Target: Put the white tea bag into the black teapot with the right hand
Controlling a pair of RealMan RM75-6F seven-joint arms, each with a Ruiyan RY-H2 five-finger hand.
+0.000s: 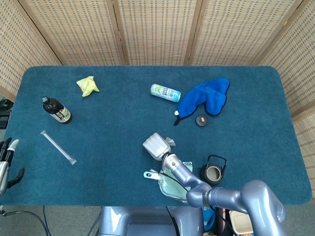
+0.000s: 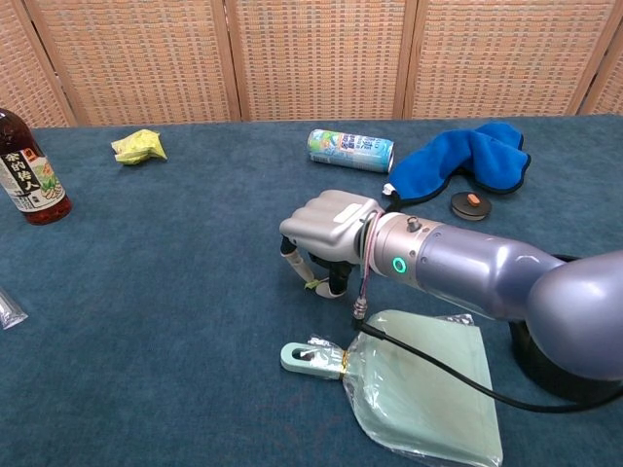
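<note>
My right hand (image 2: 326, 232) is at the table's middle front, knuckles up, fingers curled down to the blue cloth surface. A small yellow-green tag of the white tea bag (image 2: 311, 284) shows between the fingertips; the hand hides only part of the rest of the bag. In the head view the same right hand (image 1: 156, 146) is left of the open black teapot (image 1: 213, 172). In the chest view the forearm covers most of the teapot (image 2: 555, 355) at the lower right. My left hand (image 1: 7, 162) hangs off the table's front left corner, fingers apart and holding nothing.
The teapot's lid (image 2: 470, 205) lies beside a blue cloth (image 2: 474, 159). A can (image 2: 350, 150) lies behind the hand. A pale green dustpan (image 2: 419, 384) lies at the front. A brown bottle (image 2: 27, 170), yellow packet (image 2: 138, 146) and clear stick (image 1: 58, 147) are on the left.
</note>
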